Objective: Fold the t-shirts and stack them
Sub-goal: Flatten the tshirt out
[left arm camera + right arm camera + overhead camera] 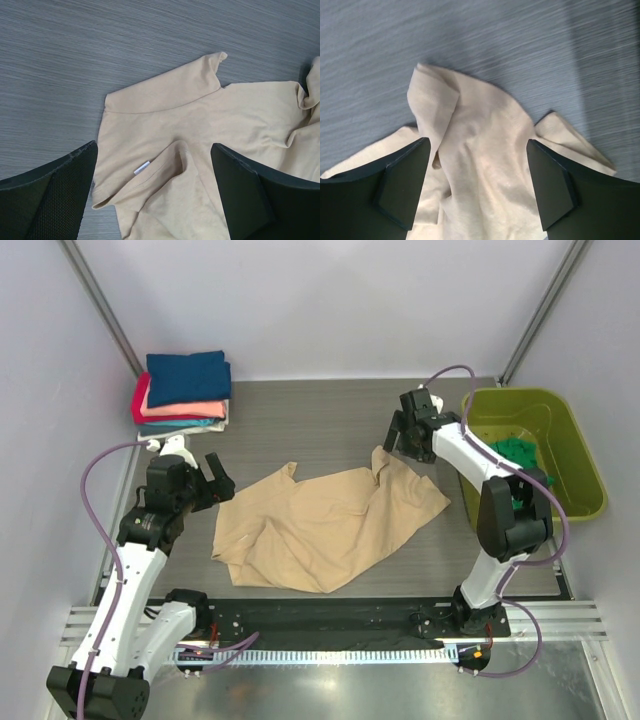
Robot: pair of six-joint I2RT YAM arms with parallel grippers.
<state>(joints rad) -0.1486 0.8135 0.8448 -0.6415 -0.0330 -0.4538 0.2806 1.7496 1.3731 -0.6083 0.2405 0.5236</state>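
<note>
A tan beige t-shirt (325, 523) lies crumpled in the middle of the table. My left gripper (222, 480) is open and empty, hovering above its left part, where a sleeve and a small white label show (165, 130). My right gripper (398, 435) is open and empty above the shirt's far right corner, which stands up in a fold (470, 145). A stack of folded t-shirts (184, 392), navy blue on top, then coral pink, red and teal, sits at the far left. An emerald green t-shirt (520, 452) lies in the tub.
A lime-green plastic tub (575, 455) stands at the right edge of the table. Grey walls and metal posts close in the back and sides. A black rail (330, 618) runs along the near edge.
</note>
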